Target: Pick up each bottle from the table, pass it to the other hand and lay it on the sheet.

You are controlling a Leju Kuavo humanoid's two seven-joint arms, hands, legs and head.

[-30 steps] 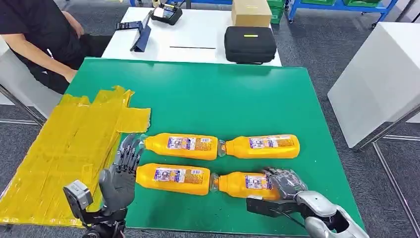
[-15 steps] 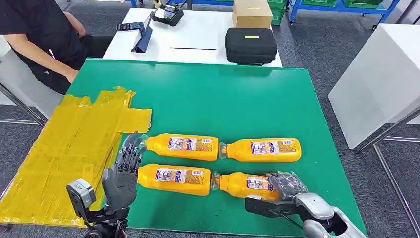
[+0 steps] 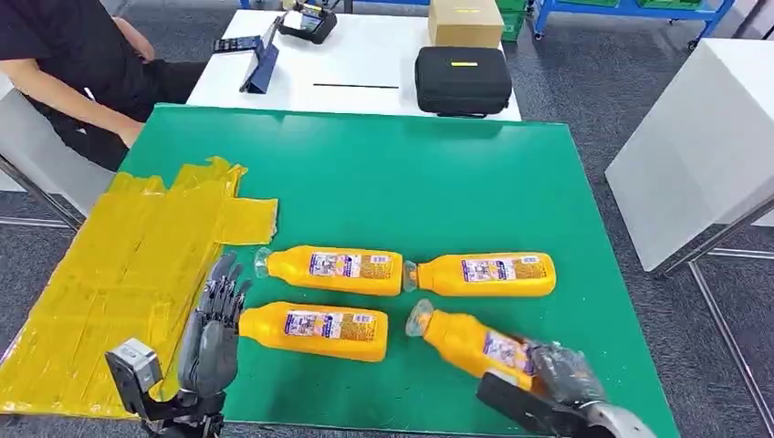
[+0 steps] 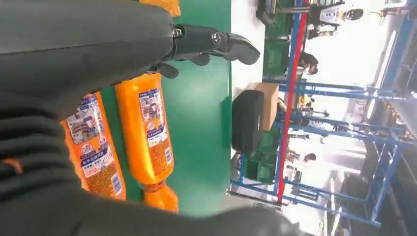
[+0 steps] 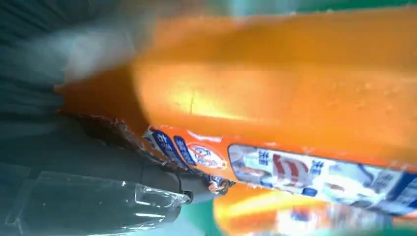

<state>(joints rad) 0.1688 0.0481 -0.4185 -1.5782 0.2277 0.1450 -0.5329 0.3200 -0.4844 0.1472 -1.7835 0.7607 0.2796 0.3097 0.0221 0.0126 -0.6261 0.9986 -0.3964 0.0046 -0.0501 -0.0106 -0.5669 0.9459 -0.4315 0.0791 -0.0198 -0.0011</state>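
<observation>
Right hand (image 3: 557,374) grips the near-right bottle (image 3: 475,345) by its base, cap tilted far-left. Left hand (image 3: 212,328) spread, holding nothing, beside the sheet (image 3: 109,265). 3 other bottles lie on the green table (image 3: 411,182). Advice: lift clear of neighbours, then carry toward the left hand. Versus 1 second ago: bottle has swung skew.

Right hand (image 3: 559,372) grips a tilted bottle (image 3: 470,345) near three others.
</observation>
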